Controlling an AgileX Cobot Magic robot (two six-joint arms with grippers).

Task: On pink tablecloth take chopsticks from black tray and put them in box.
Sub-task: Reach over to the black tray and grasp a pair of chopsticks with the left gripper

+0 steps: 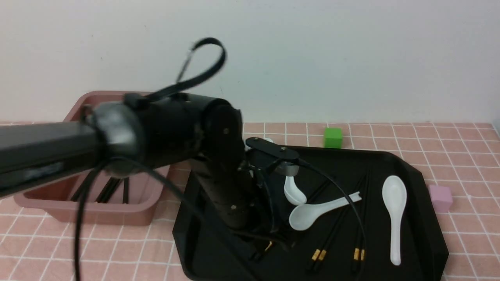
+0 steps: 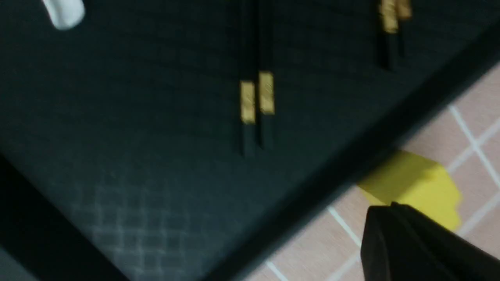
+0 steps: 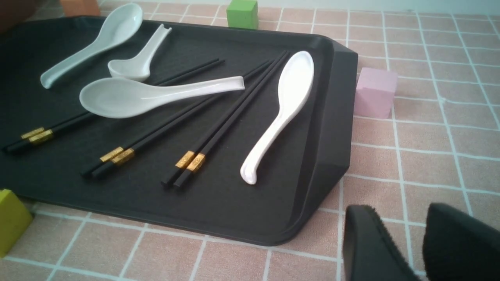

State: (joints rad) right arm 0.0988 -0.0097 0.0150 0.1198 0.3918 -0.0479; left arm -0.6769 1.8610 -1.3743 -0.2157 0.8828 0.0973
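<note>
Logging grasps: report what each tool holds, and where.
Nothing: the right tool is open and empty above the cloth; left tool is open over chopsticks lying on the tray.

1 spoon point(image 3: 156, 95) overlies 2 chopstick pairs point(image 3: 117, 155) — 3rd pair point(image 3: 190, 160) lies uncovered.

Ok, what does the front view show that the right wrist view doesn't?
Front only: chopsticks lying inside the box, and the left arm over the black tray. Right wrist only: the right claw, open over the pink tablecloth, and a yellow cube by the tray. Both: the tray, white spoons, chopstick pairs on it, green cube, pink cube.
</note>
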